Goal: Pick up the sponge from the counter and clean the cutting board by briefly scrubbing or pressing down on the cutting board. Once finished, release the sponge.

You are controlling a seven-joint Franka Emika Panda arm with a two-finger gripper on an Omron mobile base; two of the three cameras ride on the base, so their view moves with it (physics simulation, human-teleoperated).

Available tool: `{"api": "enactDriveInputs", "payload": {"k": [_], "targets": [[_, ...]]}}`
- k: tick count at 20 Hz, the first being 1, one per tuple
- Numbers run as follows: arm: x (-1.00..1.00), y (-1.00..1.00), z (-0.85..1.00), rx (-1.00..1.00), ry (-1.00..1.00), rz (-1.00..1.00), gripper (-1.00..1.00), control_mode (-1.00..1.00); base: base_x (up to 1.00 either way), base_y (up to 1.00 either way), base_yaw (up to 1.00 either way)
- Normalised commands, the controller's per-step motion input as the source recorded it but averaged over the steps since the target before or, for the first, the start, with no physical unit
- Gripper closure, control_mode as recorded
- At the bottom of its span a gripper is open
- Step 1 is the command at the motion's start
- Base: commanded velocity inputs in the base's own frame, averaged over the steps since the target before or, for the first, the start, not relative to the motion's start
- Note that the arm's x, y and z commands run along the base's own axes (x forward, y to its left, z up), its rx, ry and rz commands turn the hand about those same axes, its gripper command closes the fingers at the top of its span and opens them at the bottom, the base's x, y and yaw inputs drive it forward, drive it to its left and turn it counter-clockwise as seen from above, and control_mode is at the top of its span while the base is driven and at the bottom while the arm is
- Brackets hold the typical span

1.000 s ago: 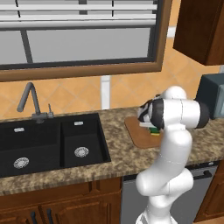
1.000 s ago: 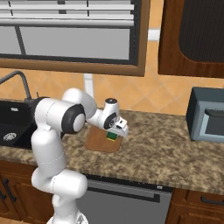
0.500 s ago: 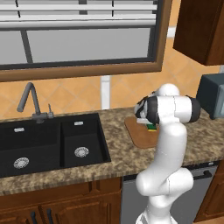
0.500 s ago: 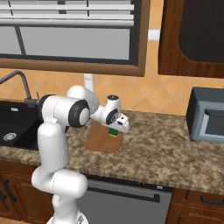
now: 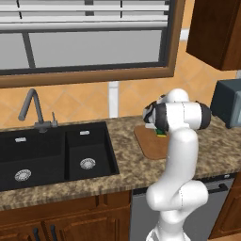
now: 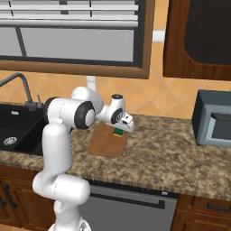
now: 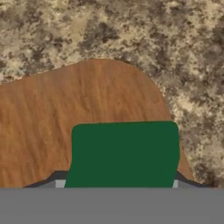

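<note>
Right base view: arm bent low over the counter [image 6: 180, 153], gripper [image 6: 120, 131] pinching the sponge [image 6: 118, 132].
Its forearm reaches right from a raised elbow, hand tipped down, holding the sponge [image 7: 124, 153] on the cutting board [image 6: 106, 143] near its far right corner. Left of the board, the black double sink [image 5: 52, 155] shows two drains.

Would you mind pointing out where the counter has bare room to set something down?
Bare counter lies between the cutting board and the microwave; a narrower strip separates board and sink. The board's far corner is crowded: gripper holds the sponge there.
</note>
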Motion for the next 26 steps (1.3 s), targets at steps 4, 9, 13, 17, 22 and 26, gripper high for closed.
{"api": "enactDriveInputs", "payload": {"k": [4, 9, 13, 17, 22, 26], "targets": [[0.51, 0.00, -0.24, 0.00, 0.03, 0.00, 1.00, -1.00, 0.00, 0.00, 0.00], [0.15, 0.00, -0.38, 0.00, 0.06, 0.00, 1.00, -1.00, 0.00, 0.00, 0.00], [0.02, 0.12, 0.02, 0.00, 0.00, 0.00, 1.00, -1.00, 0.00, 0.00, 0.00], [-0.02, 0.28, 0.00, 0.00, -0.01, 0.00, 1.00, -1.00, 0.00, 0.00, 0.00], [-0.09, 0.31, -0.07, 0.00, 0.00, 0.00, 1.00, -1.00, 0.00, 0.00, 0.00], [-0.03, 0.18, -0.48, 0.00, 0.00, 0.00, 1.00, -1.00, 0.00, 0.00, 0.00]]}}
